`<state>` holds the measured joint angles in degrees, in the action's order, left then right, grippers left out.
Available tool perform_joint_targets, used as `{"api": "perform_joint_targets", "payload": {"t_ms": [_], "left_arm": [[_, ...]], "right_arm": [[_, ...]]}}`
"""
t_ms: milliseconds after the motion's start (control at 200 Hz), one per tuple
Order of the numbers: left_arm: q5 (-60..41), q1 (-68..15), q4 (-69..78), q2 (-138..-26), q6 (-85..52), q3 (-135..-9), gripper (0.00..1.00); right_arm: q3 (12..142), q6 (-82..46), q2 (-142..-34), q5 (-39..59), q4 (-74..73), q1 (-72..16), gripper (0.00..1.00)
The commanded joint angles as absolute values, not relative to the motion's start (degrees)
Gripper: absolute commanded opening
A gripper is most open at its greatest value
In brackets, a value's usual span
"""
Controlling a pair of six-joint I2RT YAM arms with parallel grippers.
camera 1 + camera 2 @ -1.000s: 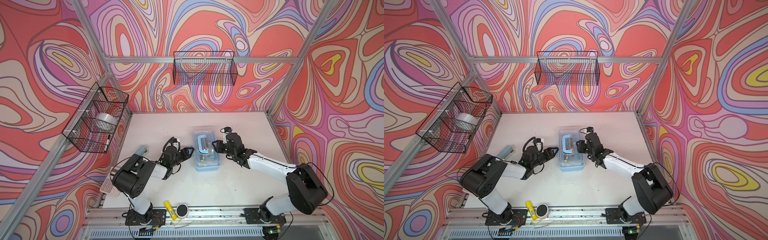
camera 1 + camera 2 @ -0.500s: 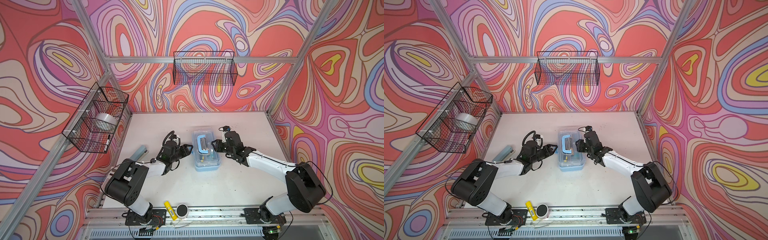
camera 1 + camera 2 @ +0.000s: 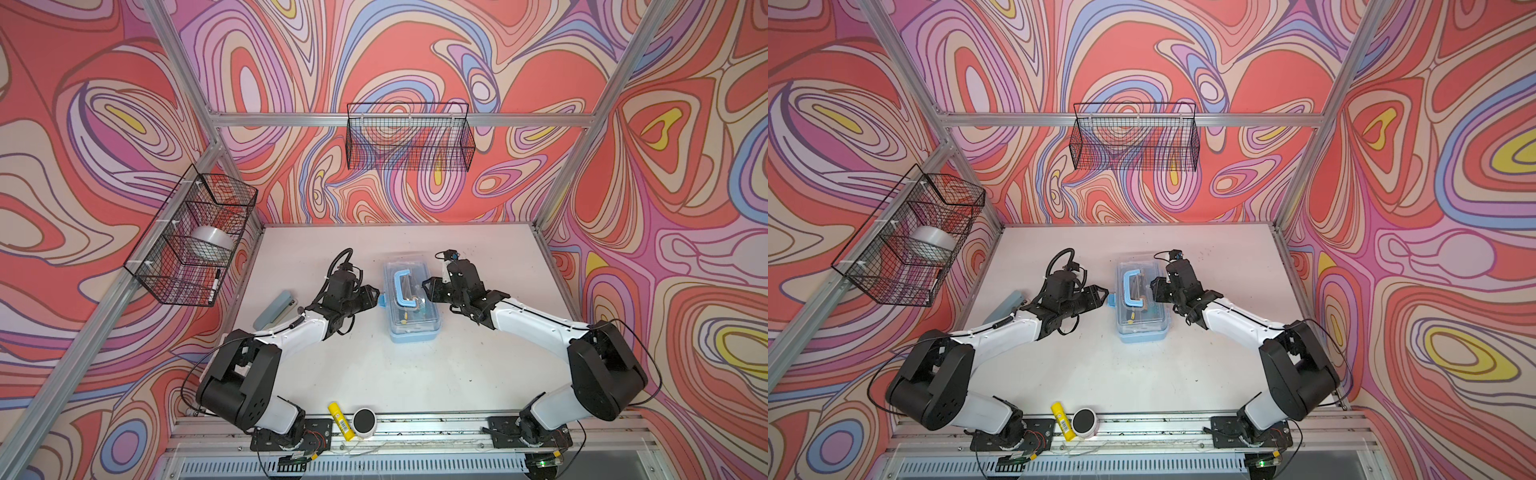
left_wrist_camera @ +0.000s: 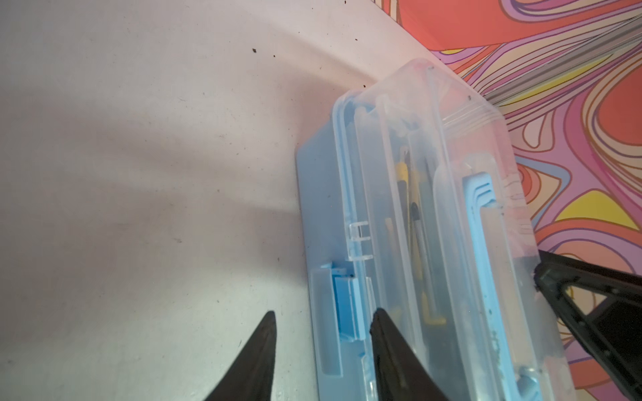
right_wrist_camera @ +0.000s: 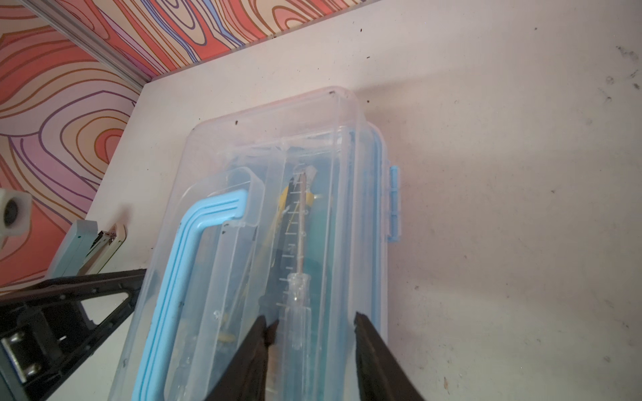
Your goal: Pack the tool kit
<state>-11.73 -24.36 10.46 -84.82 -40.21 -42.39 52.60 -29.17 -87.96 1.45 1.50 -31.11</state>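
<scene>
- The tool kit sits near the middle of the bench, a little nearer its back edge than its front edge, with its long sides running front to back.
- It is a small rectangular case with a light-blue base and a clear lid, which is down on the base.
- A light-blue handle lies flat in a recess on top of the lid, over the case's back half.
- A brighter blue latch sits on the long side facing the bench's left edge. A clear tab of the lid hangs just beside it.
- A pale blue hinge strip runs along the opposite long side.
- Tools show through the lid, lying lengthwise: a screwdriver with a clear handle and a yellow-and-black tool. The rest is too blurred to name.
- The left gripper is low at the latch side, its fingers partly spread. One tip is over the bare bench and the other is at the lid's edge, with the latch between them. A gap shows beside the outer finger, so it grips nothing.
- The right gripper reaches over the lid from the hinge side, fingers partly spread and holding nothing. Whether the tips touch the lid, I cannot tell.
- A grey-blue stapler lies near the bench's left edge, well apart from the case.
</scene>
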Motion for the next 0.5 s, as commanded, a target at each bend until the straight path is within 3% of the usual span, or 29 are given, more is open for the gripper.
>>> {"api": "perform_joint_targets", "payload": {"t_ms": [0, 496], "left_arm": [[-10.39, -24.18, 5.37, -84.02, -37.61, -44.54, 0.45], [-13.66, -24.18, 5.92, -90.49, -38.09, -47.76, 0.4]], "right_arm": [[51.86, -27.98, -91.07, 3.71, 8.16, -32.08, 0.41], [52.09, -28.03, -92.42, 3.79, 8.39, -32.08, 0.41]]}}
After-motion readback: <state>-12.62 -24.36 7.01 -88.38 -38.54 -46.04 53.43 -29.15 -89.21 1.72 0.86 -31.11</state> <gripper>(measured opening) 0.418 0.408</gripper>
